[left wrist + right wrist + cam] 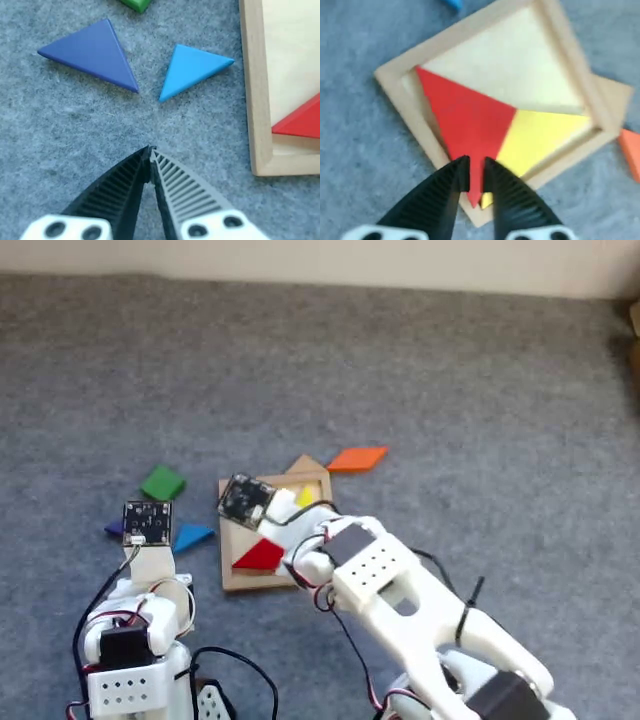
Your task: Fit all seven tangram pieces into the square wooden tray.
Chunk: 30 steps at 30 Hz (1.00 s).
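The square wooden tray [255,582] lies between the two arms, with a red triangle [467,117] and a yellow triangle [540,135] lying flat in it. My right gripper [476,167] hovers over the red triangle's pointed corner at the tray's rim [400,95], its fingers a narrow gap apart. My left gripper [151,150] is shut and empty above the carpet, short of a dark blue triangle [92,52] and a light blue triangle [192,67]. A green square [162,483] lies beyond them. An orange parallelogram [357,458] and a tan piece [303,464] rest past the tray's far side.
Everything sits on grey carpet [450,380], which stretches open to the far side and the right. The right arm's body [400,590] reaches over the tray's near right corner. The left arm's base [130,660] stands at the near left.
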Motion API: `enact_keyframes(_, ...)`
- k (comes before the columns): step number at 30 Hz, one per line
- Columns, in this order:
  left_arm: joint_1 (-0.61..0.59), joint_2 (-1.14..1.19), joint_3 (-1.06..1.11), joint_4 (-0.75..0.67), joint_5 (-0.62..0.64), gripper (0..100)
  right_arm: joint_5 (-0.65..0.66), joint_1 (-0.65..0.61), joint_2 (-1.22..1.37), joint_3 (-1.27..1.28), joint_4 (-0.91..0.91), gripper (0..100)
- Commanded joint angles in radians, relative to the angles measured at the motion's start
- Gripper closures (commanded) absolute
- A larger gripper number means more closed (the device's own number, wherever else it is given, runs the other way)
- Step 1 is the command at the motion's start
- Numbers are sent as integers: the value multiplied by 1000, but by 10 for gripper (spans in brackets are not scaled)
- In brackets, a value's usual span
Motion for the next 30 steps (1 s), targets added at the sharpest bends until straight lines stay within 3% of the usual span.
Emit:
enact_keyframes(1,-12,-33,19,5,11,987,-26,41,-85,-58,-21,994)
enact_keyframes(11,-12,-33,19,5,11,987,-28,33,117,28,-303,994)
enact_keyframes(19,-12,-33,19,5,11,987,-9,-56,174,38,-305,994)
enact_keyframes(23,-12,-33,19,5,11,987,104,-56,128,38,-226,994)
enact_keyframes(30,-12,-33,19,5,11,987,60,-51,33,39,-156,994)
